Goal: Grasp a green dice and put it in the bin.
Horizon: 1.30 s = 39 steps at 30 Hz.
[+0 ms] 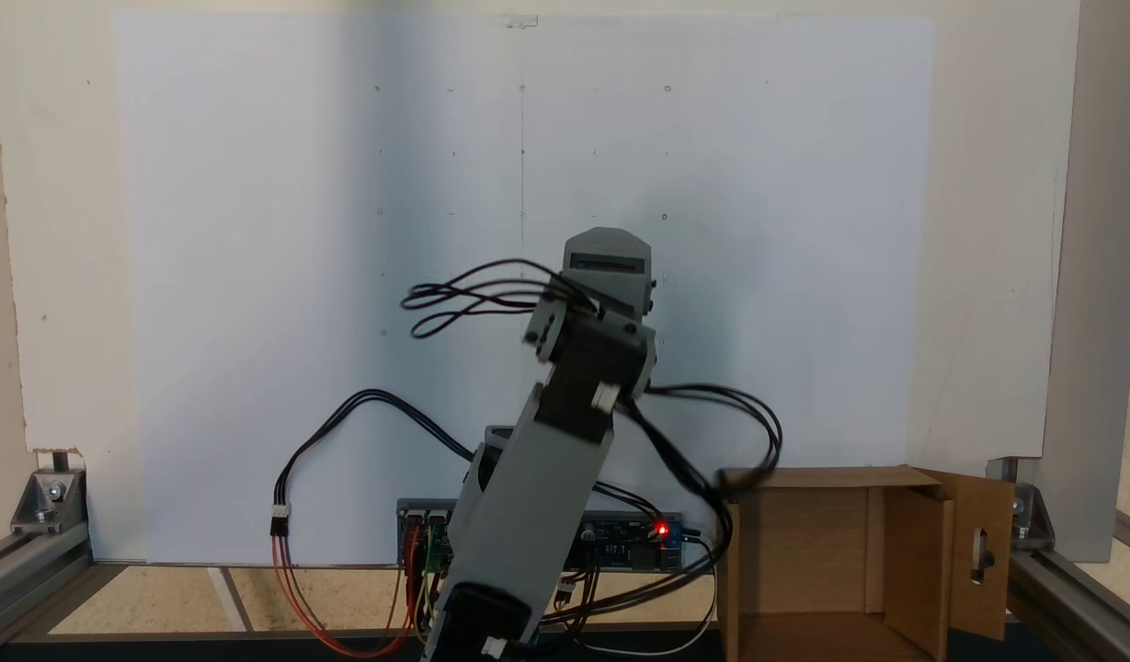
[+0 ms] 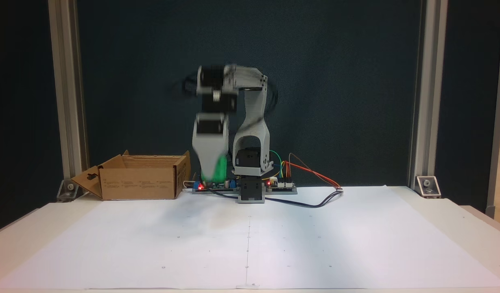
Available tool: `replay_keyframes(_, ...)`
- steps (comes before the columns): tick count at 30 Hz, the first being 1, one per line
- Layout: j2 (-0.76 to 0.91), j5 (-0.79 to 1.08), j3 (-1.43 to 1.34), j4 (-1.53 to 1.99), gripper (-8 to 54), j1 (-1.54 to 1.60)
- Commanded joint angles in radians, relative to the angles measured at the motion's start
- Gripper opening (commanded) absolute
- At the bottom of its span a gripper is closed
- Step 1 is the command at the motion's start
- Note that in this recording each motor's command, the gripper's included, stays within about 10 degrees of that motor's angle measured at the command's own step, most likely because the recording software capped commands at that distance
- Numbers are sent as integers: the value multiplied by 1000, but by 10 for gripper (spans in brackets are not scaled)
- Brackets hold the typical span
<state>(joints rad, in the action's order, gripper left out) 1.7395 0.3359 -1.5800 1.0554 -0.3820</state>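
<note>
While the arm is blurred by motion in both fixed views, a bright green patch shows at the lower end of the gripper (image 2: pixel 214 173), and I judge that this patch is the green dice (image 2: pixel 220 170) carried between the jaws. The blur hides the jaw tips, so I cannot tell for sure whether the gripper is clamped on the dice or how wide the jaws stand. The dice hangs in the air above the middle of the white sheet, well in front of the electronics board (image 2: pixel 280 186) at the arm's base, and it is not yet over the bin (image 2: pixel 140 183).

The bin is an open cardboard box that stands at the back left corner of the bench in this view, with 1 flap with a slot cutout (image 2: pixel 91 178) folded outward. In the other fixed view the same bin (image 1: pixel 804 552) is at the lower right, beside the cables (image 1: pixel 712 432).

As for handling, the dice looks like a small, hard plastic cube, so I judge it to be light and stiff, not fragile. Its smooth faces and rounded corners can be slippery, and it can rotate or slip out if the jaws press near a corner. The best hold is on 2 opposite flat faces, at their middle, with the jaws square to them. A drop into the bin should not harm it.
</note>
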Motion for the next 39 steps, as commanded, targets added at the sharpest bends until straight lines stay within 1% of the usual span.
replay_keyframes(1, 34, -66, 159, 162, 117, -32)
replay_keyframes(3, 34, -75, 284, 267, 117, -98)
replay_keyframes(5, 32, -75, 311, 368, 117, -172)
replay_keyframes(14, 21, 20, 328, 259, 117, -624)
replay_keyframes(18, -72, 72, 374, 158, 117, -874)
replay_keyframes(23, -233, 166, 416, 46, 117, -1155)
replay_keyframes(25, -278, 195, 419, 8, 117, -1226)
replay_keyframes(29, -390, 253, 419, -66, 117, -1324)
replay_keyframes(39, -419, 285, 419, -81, 117, -1370)
